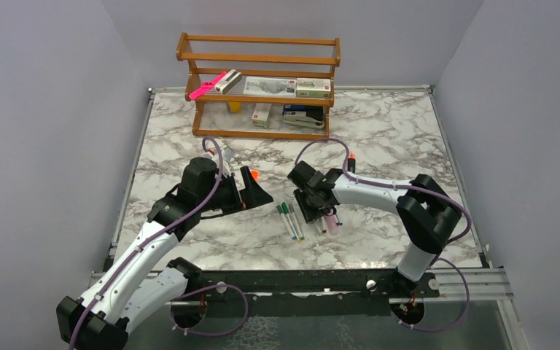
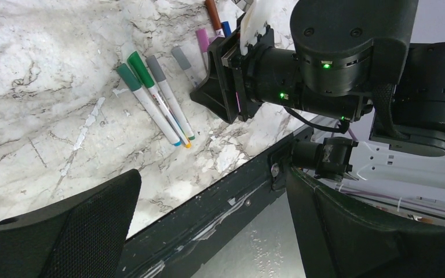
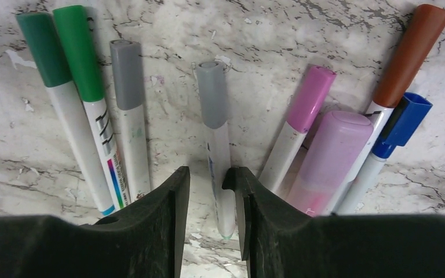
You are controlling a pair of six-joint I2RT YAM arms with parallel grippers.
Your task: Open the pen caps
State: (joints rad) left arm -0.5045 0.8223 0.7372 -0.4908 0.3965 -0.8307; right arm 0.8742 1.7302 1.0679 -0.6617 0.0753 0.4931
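Several white-barrelled markers lie side by side on the marble table (image 1: 189, 131). In the right wrist view their caps run from left to right: two green caps (image 3: 40, 49), a grey cap (image 3: 127, 75), a second grey cap (image 3: 211, 95), a pink cap (image 3: 310, 98), a lilac highlighter (image 3: 336, 156), a dark red cap (image 3: 408, 55) and a blue cap (image 3: 405, 119). My right gripper (image 3: 207, 174) is low over them, its jaws slightly apart on either side of the second grey-capped marker's barrel. My left gripper (image 2: 211, 191) is wide open and empty, left of the markers (image 1: 289, 219).
A wooden shelf (image 1: 259, 95) at the back holds a bright-pink item (image 1: 208, 86) and small boxes. A small orange piece (image 1: 254, 176) lies behind the left gripper, and an orange-tipped item (image 1: 351, 155) behind the right arm. A black rail (image 1: 299, 281) runs along the near edge.
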